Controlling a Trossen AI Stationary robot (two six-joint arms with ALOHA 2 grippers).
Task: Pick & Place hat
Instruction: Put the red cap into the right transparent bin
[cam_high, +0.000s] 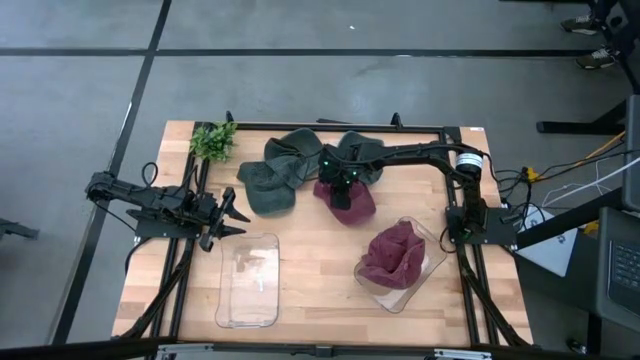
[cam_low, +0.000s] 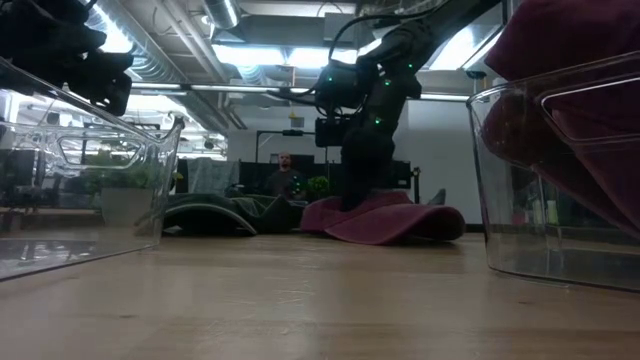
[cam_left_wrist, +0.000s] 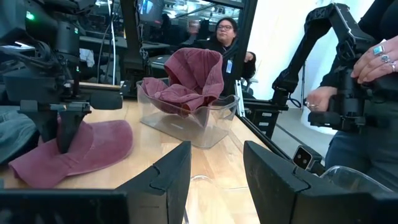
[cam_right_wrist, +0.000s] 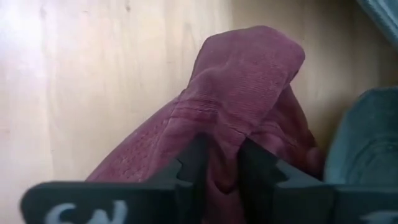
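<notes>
At the centre of the high view we see the right gripper (cam_high: 341, 192) lowered onto a maroon fabric hat (cam_high: 352, 203) lying on the wooden desk (cam_high: 310, 280), its jaws pinching a fold of the cloth between them. Just left lies a pile of dark green hats (cam_high: 285, 170). The left gripper (cam_high: 234, 216) waits at the left, jaws apart, beside an empty clear plastic bin (cam_high: 249, 281). A second clear bin (cam_high: 412, 268), lower right, holds another maroon hat (cam_high: 392, 255).
</notes>
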